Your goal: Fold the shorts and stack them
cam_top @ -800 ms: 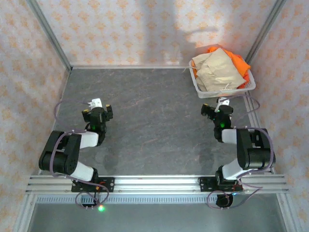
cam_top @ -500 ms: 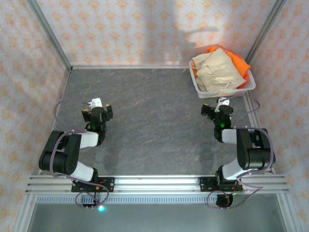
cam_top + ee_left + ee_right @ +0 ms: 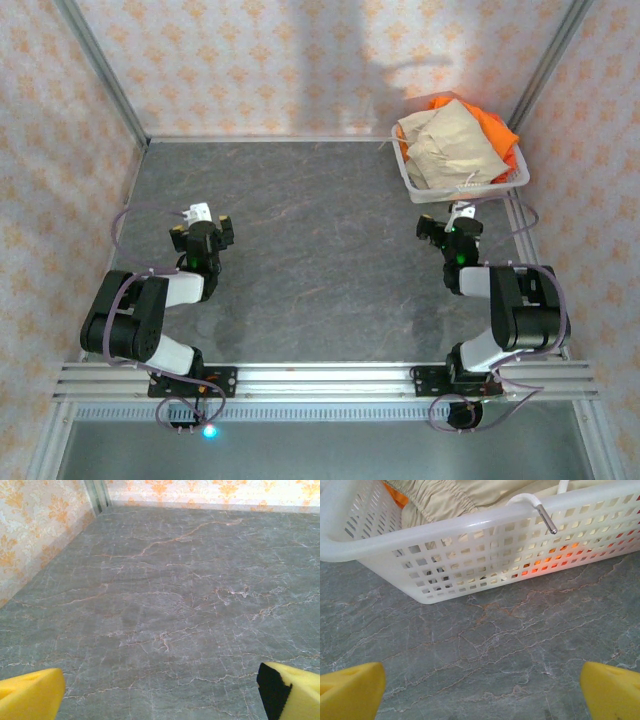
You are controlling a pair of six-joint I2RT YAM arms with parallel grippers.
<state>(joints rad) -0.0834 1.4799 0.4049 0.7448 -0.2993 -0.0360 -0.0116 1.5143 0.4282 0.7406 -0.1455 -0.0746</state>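
Observation:
The shorts lie heaped in a white mesh basket (image 3: 512,183) at the back right. A pale beige-tan pair (image 3: 452,145) lies on top, with bright orange cloth (image 3: 492,125) showing behind and beside it. In the right wrist view the beige shorts (image 3: 455,497) fill the basket (image 3: 470,555), and orange (image 3: 395,497) glows through the mesh. My right gripper (image 3: 448,222) stands open just in front of the basket, its yellow pads (image 3: 350,690) wide apart over bare table. At the left, my left gripper (image 3: 203,225) is open too, pads (image 3: 30,695) apart, nothing between them.
The dark grey marbled table (image 3: 320,250) stretches between the arms. Patterned walls enclose it on three sides, with metal posts (image 3: 100,75) in the back corners. A metal rail (image 3: 320,380) runs along the near edge. A white drawstring (image 3: 540,510) hangs over the basket rim.

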